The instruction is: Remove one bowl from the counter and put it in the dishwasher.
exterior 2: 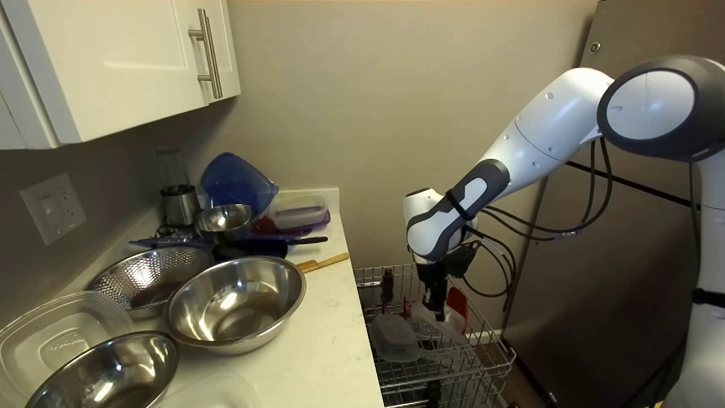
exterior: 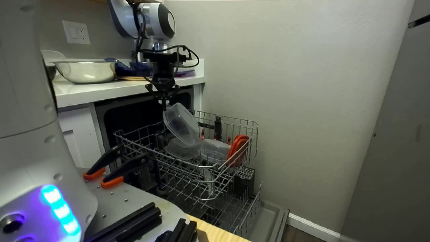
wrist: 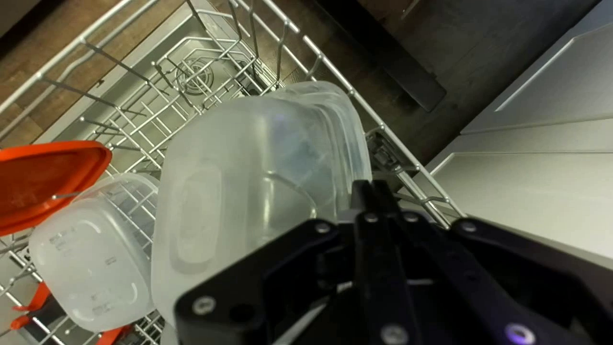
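White counter (exterior 2: 334,317), open dishwasher (exterior: 134,112), jaws pinched on the rim of a tilted clear bowl (exterior: 182,123)

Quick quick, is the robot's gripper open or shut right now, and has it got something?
Gripper: closed, holding a tilted clear plastic container by its edge.

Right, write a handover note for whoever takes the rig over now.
Gripper: shut on the rim of a clear bowl.
Bowl: tilted, at the dishwasher's top rack; whether it rests on anything is unclear.
Rack also holds another clear tub.
Done: bowl is off the counter and at the rack.
Left: probably settle it, let go, back away.
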